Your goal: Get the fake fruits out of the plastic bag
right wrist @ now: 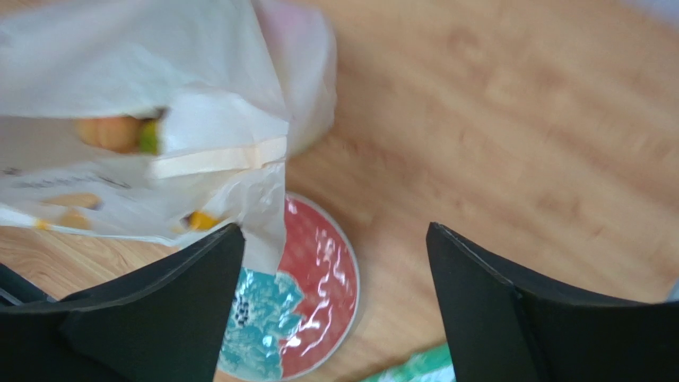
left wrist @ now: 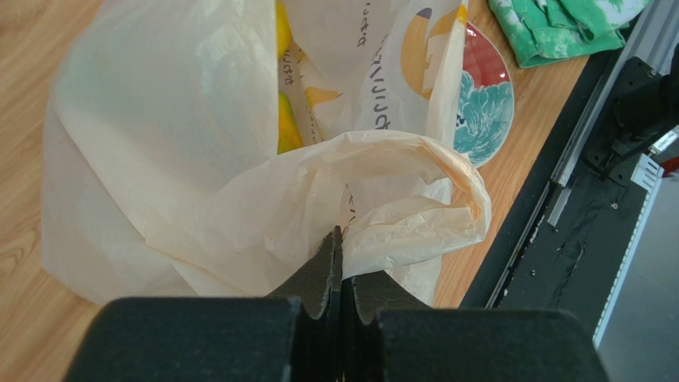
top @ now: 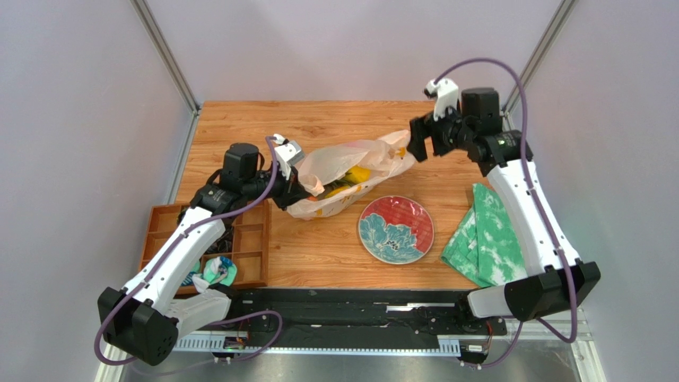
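The plastic bag (top: 351, 179) lies crumpled on the wooden table, its mouth open upward between my grippers. Yellow fake fruits (top: 356, 175) show inside it, and in the left wrist view a yellow fruit (left wrist: 285, 127) sits deep in the opening. My left gripper (left wrist: 341, 239) is shut on a bunched fold of the bag's rim (left wrist: 414, 199). My right gripper (right wrist: 333, 231) hangs open just off the bag's far right end (top: 398, 151), nothing between its fingers. A loose corner of the bag (right wrist: 255, 215) hangs beside its left finger. An orange and green fruit (right wrist: 119, 131) shows in the bag's open mouth.
A red and teal patterned plate (top: 396, 229) sits right in front of the bag. A green-and-white cloth (top: 482, 239) lies at the right, by the right arm. A wooden compartment tray (top: 239, 239) with small items stands at the left. A black rail (top: 351, 306) runs along the near edge.
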Motion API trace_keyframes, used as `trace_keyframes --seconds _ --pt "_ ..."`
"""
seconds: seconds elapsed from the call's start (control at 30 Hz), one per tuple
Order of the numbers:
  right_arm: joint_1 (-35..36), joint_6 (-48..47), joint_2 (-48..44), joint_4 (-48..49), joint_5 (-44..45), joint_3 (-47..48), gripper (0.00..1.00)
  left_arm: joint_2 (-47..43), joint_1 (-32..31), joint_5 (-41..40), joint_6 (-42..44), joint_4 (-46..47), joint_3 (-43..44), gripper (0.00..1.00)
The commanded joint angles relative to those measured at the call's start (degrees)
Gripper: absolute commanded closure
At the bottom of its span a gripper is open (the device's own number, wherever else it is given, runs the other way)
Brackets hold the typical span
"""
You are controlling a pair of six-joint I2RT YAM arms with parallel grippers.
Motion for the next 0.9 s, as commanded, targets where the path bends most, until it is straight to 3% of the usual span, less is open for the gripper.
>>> trace_keyframes --seconds 0.0,0.03,0.07,0.23,0.27,0.3,0.47,0.6,0.73,0.87 --pt "7.60 -7.02 -0.55 -0.78 -10.05 15.35 0.18 -2.09 0.25 -1.58 -3.62 4.65 -1.01 1.00" --pt "9.79 -8.43 1.64 -1.31 -10.33 15.90 0.22 -2.45 0.25 -2.28 -4.15 4.92 -1.62 1.00" --pt "13.73 -10.27 2.79 -2.10 -10.33 15.99 0.33 -2.80 0.25 -3.76 -5.03 5.19 -1.89 1.00" --pt "18.42 -11.26 11.92 -0.88 -14.01 14.94 0.63 -5.52 0.33 -7.99 -8.72 5.10 -3.47 1.00" --pt "19.56 -11.43 13.42 -1.23 -14.63 15.11 0.78 -6.14 0.51 -8.69 -9.34 5.02 -3.56 1.00" --pt "20.09 -12.13 14.83 -1.49 -15.16 15.37 0.83 -6.40 0.68 -8.87 -9.52 5.19 -3.91 1.00" --pt "23.51 -12.48 24.13 2.45 -9.64 13.71 0.92 -8.25 1.30 -8.88 -11.53 6.42 -5.93 1.00" --pt "27.03 -12.92 27.41 -1.04 -4.17 11.87 0.96 -9.13 2.27 -8.88 -14.00 6.51 -7.42 1.00" --pt "31.87 -14.16 22.50 -7.82 -2.77 2.92 0.97 -9.74 2.53 -9.75 -13.65 5.89 -8.04 1.00" --pt "30.47 -14.33 18.71 -7.73 -2.33 -3.16 0.97 -9.75 2.53 -8.61 -13.91 6.07 -9.00 1.00"
